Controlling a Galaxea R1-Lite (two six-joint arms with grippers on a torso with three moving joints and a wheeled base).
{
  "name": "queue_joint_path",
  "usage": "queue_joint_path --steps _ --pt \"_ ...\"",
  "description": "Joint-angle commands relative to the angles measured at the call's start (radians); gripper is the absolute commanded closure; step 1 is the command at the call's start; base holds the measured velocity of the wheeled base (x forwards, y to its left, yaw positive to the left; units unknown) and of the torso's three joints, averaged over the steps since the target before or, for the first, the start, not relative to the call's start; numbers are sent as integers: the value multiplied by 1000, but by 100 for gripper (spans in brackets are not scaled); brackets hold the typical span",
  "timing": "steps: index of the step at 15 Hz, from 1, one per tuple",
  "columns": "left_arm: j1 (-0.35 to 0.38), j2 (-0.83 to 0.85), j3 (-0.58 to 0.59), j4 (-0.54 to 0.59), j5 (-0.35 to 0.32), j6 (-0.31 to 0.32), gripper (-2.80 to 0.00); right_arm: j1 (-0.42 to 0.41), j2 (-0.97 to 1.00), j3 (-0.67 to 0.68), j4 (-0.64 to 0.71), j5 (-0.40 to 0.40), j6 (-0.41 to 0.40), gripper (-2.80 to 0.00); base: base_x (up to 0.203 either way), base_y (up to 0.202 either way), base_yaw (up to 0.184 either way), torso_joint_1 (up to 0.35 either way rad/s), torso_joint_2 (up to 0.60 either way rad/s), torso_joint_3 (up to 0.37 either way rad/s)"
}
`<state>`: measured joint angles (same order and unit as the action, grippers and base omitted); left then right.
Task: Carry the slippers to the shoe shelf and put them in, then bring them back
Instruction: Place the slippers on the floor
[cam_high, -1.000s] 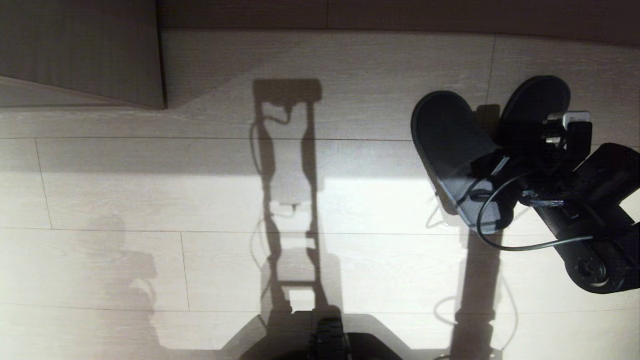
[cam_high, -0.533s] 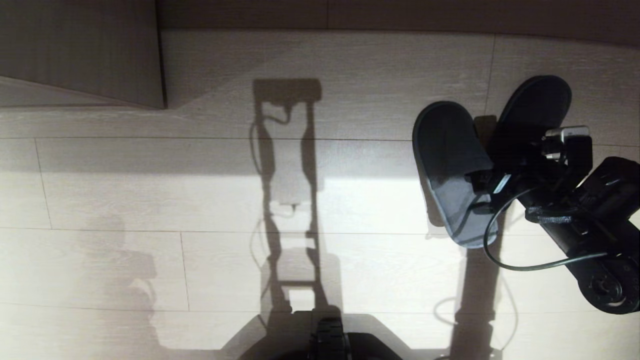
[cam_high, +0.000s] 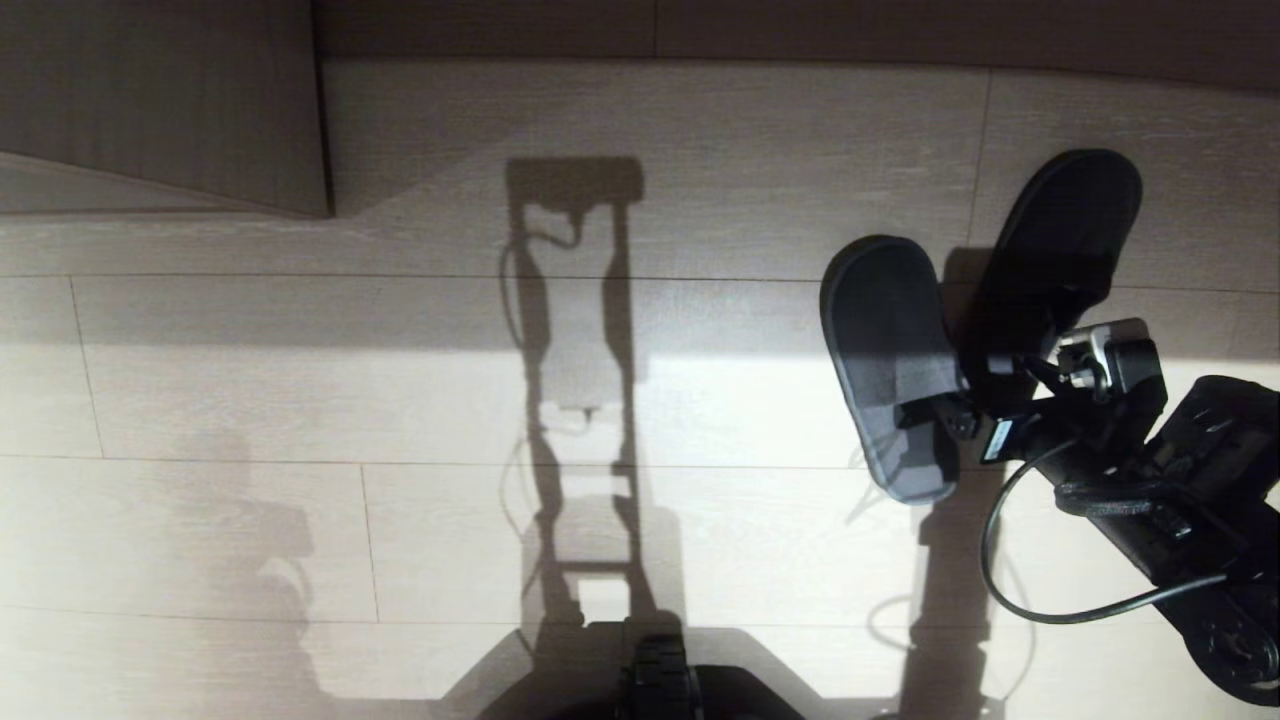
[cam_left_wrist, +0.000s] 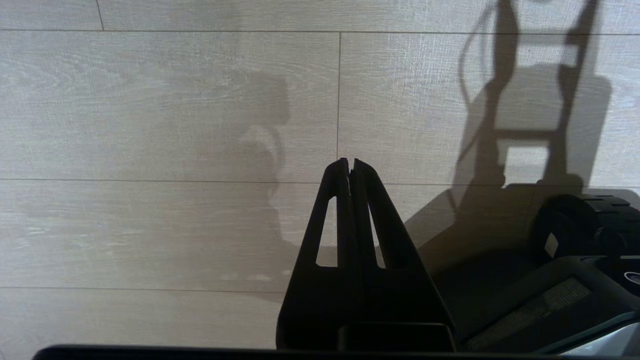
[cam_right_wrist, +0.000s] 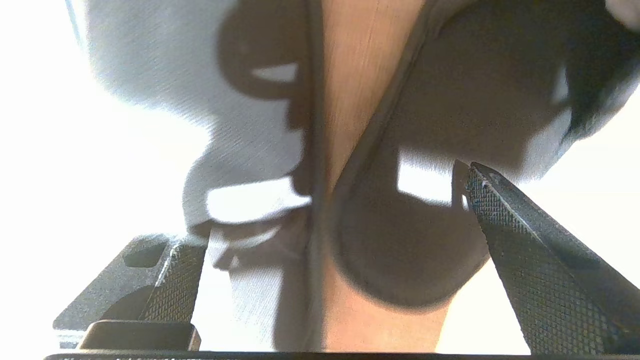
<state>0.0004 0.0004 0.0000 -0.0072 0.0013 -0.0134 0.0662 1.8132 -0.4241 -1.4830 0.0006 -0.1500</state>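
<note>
Resting on the floor: the slippers (cam_high: 985, 320), a dark slate-blue pair, lie at the right of the head view on pale wood-grain floor planks (cam_high: 300, 400).
Left slipper of the pair: toe to the far side, heel toward the robot, lying flat, its heel end in a bright patch of light.
Right slipper of the pair: further off and angled to the right, its heel beside the other slipper's middle; a narrow strip of floor shows between them.
Right gripper (cam_high: 985, 415): at the near end of the pair, jaws spread wide and nothing between them; in the right wrist view one textured finger (cam_right_wrist: 525, 250) stands outside one slipper's heel and the other finger outside the second slipper.
Contact: whether the fingers touch the slippers cannot be told.
Right arm: reaches in from the near right, with a black cable (cam_high: 1050, 600) looping under it.
Left gripper (cam_left_wrist: 350, 170): parked over bare floor, its two fingers pressed together.
Far left: a beige wood-grain panel (cam_high: 160, 100) stands in shadow.
Robot's shadow (cam_high: 580, 400): falls down the middle of the floor.
</note>
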Motion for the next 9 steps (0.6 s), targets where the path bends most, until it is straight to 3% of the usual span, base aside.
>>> queue_joint_path --steps 1,9 --pt "0 0 0 0 0 0 0 1 -2 33 -7 4 -15 -280 0 0 0 0 0 0" --pt "1 0 0 0 0 0 0 53 -158 179 -1 113 -15 -280 0 0 0 0 0 0"
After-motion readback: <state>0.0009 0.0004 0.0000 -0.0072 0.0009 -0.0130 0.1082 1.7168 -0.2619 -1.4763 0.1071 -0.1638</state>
